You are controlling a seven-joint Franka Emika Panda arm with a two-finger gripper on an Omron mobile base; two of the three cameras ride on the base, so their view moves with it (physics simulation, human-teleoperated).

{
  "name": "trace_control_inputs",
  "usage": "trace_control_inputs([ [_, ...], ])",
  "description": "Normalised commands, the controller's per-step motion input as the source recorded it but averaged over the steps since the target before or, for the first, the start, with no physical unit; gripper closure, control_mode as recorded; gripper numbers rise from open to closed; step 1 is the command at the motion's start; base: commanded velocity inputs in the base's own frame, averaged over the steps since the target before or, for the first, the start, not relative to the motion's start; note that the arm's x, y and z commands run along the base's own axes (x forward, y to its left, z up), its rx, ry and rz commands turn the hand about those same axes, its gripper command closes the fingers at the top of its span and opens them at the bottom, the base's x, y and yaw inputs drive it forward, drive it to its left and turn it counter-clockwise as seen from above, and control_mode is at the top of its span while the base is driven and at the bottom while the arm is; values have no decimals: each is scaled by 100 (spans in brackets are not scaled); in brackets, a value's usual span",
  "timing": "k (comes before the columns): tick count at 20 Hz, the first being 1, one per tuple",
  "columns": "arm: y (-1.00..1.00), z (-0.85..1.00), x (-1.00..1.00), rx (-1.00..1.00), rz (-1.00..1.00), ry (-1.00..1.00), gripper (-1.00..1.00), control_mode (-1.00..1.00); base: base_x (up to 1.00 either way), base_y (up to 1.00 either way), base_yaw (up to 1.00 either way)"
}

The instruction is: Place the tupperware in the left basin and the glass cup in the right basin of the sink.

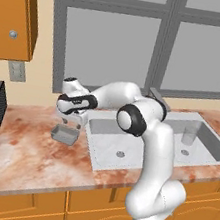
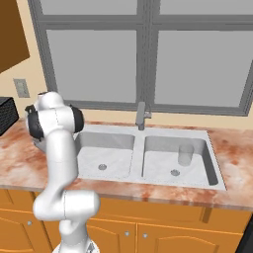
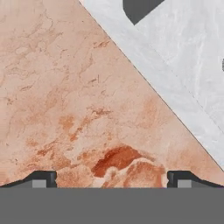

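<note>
Currently tool [image 1: 72, 121] wide open, empty, above tupperware [image 1: 64, 135].

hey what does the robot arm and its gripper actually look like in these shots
The arm is glossy white, built of rounded tubular links, with dark black caps and rings at the joints. One round joint face shows a white disc inside a black ring. The hand is black and white, and the gripper has two small dark fingertips with lighter grey pads. No cables are visible, but there is small lettering on the black wrist band.
</note>
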Motion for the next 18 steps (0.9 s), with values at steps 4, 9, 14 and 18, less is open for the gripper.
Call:
trace_control_inputs([
  [4, -14, 55, -29, 12, 0, -2, -100, -100, 0, 0, 0],
  [9, -22, 27, -59, 13, -3, 0, -100, -100, 0, 0, 0],
  [14, -21, -13, -44, 4, -3, 7, -100, -100, 0, 0, 0],
  [18, -2, -22, -6, -2, -2, 14, -100, -100, 0, 0, 0],
])
